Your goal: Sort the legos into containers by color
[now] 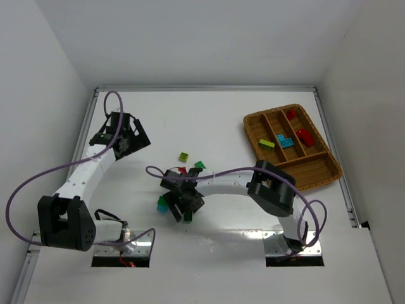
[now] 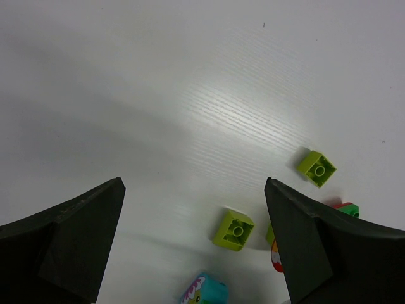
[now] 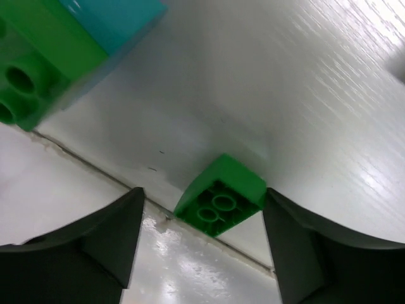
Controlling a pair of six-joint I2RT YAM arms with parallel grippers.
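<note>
Legos (image 1: 183,156) look roughly half sorted: red, cyan and yellow-green ones sit in the wicker tray (image 1: 319,178) by the table's right edge, about five wait mid-table, right end effector (image 1: 181,207) gapes around a green brick (image 3: 221,197), left end effector (image 1: 126,136) wide open, empty.

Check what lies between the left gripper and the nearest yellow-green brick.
Only bare table; the left wrist view shows nothing between the open left gripper and that brick.
</note>
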